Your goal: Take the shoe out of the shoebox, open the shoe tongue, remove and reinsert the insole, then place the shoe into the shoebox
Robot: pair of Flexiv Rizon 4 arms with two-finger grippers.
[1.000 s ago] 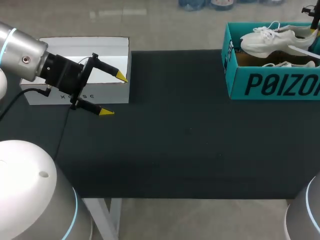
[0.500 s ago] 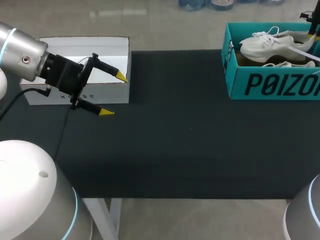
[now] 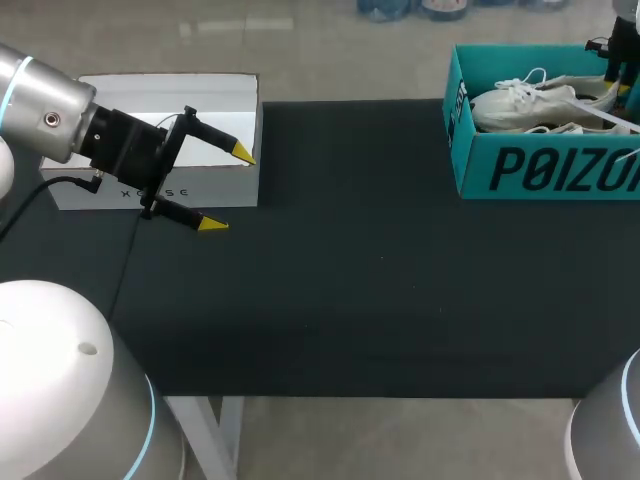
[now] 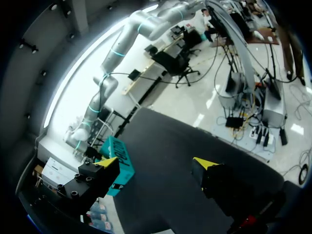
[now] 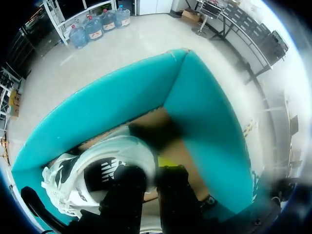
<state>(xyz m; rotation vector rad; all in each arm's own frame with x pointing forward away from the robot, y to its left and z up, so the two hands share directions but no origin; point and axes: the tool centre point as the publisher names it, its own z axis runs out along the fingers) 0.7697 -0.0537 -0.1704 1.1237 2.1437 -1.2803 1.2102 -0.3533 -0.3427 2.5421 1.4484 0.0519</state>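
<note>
A white shoe [image 3: 520, 98] hangs low inside the teal shoebox [image 3: 540, 172] at the table's far right. Its toe points left and its laces stick up. My right gripper [image 3: 611, 76] is shut on the shoe's heel. In the right wrist view the dark fingers [image 5: 127, 187] pinch the heel collar of the shoe [image 5: 92, 170] above the shoebox [image 5: 146, 92] corner. A second white shoe [image 3: 566, 128] lies under it in the box. My left gripper [image 3: 228, 189] hovers open and empty at the far left. The left wrist view shows the left gripper [image 4: 157, 163] over the black table, with the shoebox [image 4: 123, 152] far ahead.
A white box [image 3: 160, 95] stands at the back left, partly under my left arm. The black table [image 3: 380, 260] stretches between the two boxes.
My right gripper has lowered the white shoe into the teal shoebox, and it now sits deeper behind the box wall. The left arm has not moved.
</note>
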